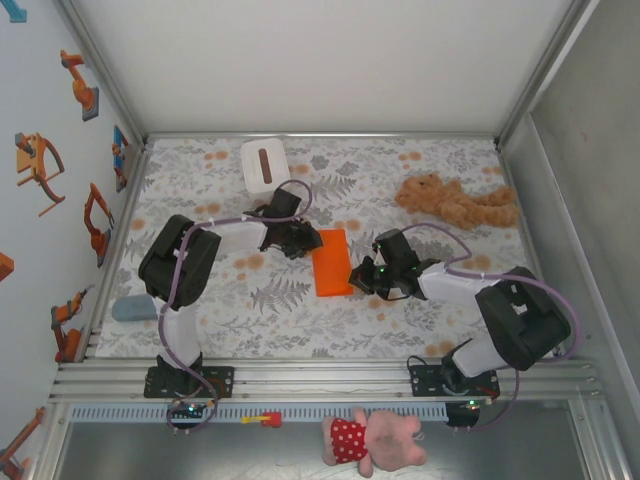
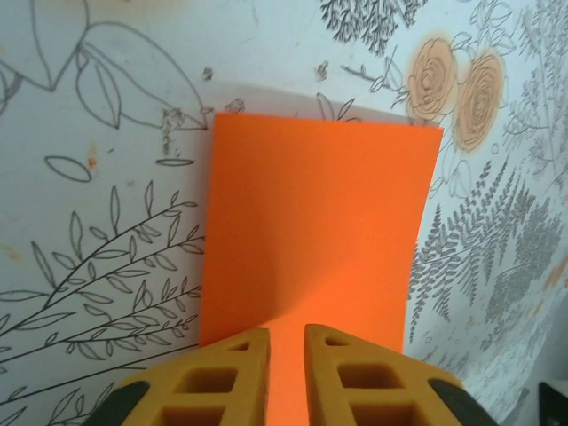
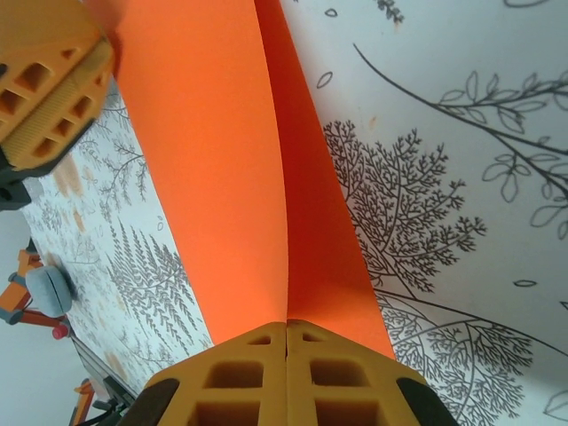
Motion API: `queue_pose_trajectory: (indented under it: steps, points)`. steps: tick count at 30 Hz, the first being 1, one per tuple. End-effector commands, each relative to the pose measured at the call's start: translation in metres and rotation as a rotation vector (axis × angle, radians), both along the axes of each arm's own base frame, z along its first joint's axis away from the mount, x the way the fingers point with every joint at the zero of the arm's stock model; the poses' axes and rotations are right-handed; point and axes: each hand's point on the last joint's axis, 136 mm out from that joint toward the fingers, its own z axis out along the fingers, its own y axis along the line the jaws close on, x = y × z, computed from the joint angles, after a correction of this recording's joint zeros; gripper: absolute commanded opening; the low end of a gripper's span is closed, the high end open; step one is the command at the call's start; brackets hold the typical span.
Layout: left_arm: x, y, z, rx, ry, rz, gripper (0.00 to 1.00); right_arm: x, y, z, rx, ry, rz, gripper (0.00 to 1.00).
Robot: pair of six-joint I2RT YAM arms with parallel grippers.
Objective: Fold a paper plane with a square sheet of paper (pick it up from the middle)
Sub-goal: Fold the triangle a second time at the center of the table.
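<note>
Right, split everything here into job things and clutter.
Job: bright orange folded paper sheet, left hand, right hand.
Clutter: white tissue box, tan plush toy, pink plush toy in red dress, small grey-blue object.

Both arms reach inward from their bases, elbows bent outward and wrists low, facing each other. The right end effector (image 3: 286,327) has its fingers pressed flat together on the square sheet of paper (image 1: 332,262); the left end effector (image 2: 287,333) shows a narrow gap between its fingers
</note>
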Motion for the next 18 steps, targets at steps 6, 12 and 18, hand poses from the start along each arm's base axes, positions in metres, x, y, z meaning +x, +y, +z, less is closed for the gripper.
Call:
queue_pose_trajectory:
  steps: [6, 12, 18]
  points:
    - [0.002, 0.003, -0.016, 0.036, 0.043, -0.012, 0.08, 0.006, 0.008, 0.014, 0.017, -0.034, 0.018, 0.00]
    - [-0.004, 0.007, -0.028, 0.061, 0.081, -0.018, 0.06, 0.016, 0.026, 0.022, 0.084, -0.063, 0.072, 0.00]
    - [-0.007, 0.008, -0.030, 0.059, 0.091, -0.019, 0.05, 0.034, 0.046, 0.021, 0.131, -0.086, 0.094, 0.00]
